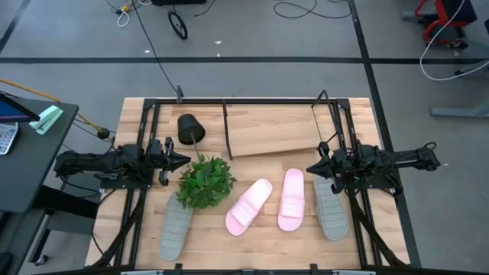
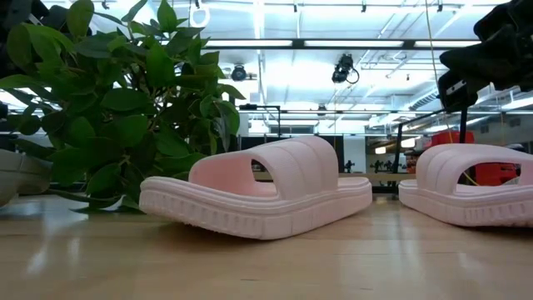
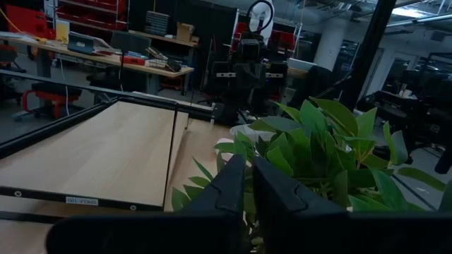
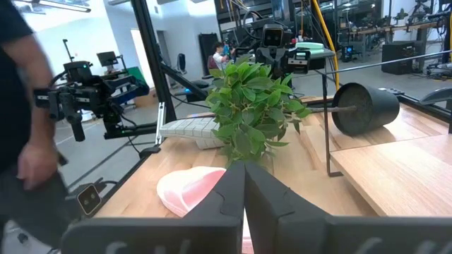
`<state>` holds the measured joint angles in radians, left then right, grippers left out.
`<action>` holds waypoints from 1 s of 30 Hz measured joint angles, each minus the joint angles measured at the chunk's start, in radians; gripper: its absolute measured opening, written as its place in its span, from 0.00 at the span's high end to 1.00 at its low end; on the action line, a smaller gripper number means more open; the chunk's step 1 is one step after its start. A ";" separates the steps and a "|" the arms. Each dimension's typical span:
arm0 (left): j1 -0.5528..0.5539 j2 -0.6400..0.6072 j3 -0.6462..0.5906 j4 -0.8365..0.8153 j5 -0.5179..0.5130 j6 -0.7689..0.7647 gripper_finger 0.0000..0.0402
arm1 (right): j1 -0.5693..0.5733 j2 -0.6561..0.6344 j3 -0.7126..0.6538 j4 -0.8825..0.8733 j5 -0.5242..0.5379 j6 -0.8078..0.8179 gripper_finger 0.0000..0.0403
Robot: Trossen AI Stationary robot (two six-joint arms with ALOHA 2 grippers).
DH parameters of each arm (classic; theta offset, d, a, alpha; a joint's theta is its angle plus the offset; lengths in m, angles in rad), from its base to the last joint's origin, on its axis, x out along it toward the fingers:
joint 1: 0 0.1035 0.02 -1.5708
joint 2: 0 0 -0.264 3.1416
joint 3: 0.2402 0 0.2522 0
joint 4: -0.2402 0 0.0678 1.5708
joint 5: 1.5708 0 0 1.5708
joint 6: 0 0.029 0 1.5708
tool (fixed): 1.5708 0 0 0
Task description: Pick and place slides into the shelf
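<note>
Two light pink slides (image 1: 250, 206) (image 1: 292, 198) lie sole-down mid-table, between a grey slide (image 1: 176, 228) near the left corner and a grey slide (image 1: 330, 208) on the right. In the low view, one pink slide (image 2: 266, 196) is close and the other (image 2: 475, 187) is at the right. The shelf (image 1: 275, 131) stands at the far edge with its slanted wooden board (image 3: 106, 155) bare. My left gripper (image 1: 183, 162) hovers shut beside the plant, left of it. My right gripper (image 1: 309, 169) hovers shut just to the right of the right pink slide's far end.
A green leafy plant (image 1: 205, 182) sprawls on the table between my left gripper and the pink slides, and its black pot (image 1: 189, 128) lies tipped by the shelf's left end. A person (image 4: 21, 106) stands beyond the table's near-left side in the right wrist view.
</note>
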<state>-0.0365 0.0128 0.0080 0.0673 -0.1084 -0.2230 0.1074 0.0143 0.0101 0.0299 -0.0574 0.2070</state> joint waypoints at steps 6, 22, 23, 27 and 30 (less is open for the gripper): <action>0.000 0.000 0.000 0.000 0.000 0.000 0.93 | 0.000 0.000 0.000 0.000 0.000 0.000 0.97; 0.000 0.000 0.000 0.000 0.000 0.000 0.91 | 0.000 0.000 0.000 0.000 0.000 0.000 0.97; 0.000 0.000 0.000 0.000 0.000 0.000 0.91 | 0.000 0.000 0.000 0.000 0.000 0.000 0.97; 0.000 0.000 0.000 0.000 0.000 0.000 0.93 | 0.000 0.000 0.000 0.000 0.000 0.000 0.97; 0.000 0.000 0.000 0.000 0.000 0.000 0.94 | 0.000 0.000 0.000 0.000 0.000 0.000 0.97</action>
<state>-0.0366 0.0130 0.0080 0.0673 -0.1084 -0.2230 0.1078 0.0143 0.0101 0.0300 -0.0574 0.2070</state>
